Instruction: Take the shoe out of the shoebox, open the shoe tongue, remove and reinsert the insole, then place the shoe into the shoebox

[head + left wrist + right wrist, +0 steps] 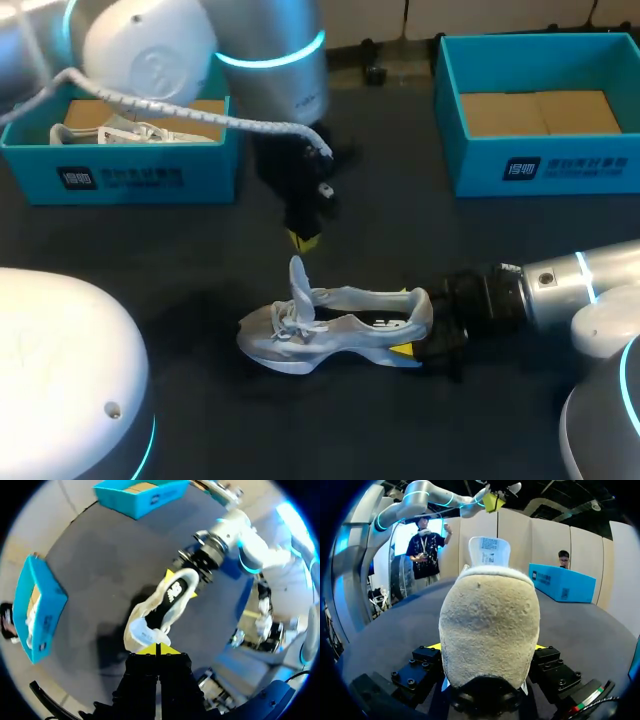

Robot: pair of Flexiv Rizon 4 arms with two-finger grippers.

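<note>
The shoe (340,325) lies on the bench (150,260), its long axis from 9 to 3 o'clock, toe at 9. The right hand (405,321) pinches its heel. The left hand (303,240), fingers pressed together, hangs at 12 o'clock of the upright tongue (297,282), apart from it; I judge the right hand the nearer one for the insole. I count one shoe here and two boxes: the left shoebox (150,175) at 10, the right shoebox (560,165) at 2.
</note>
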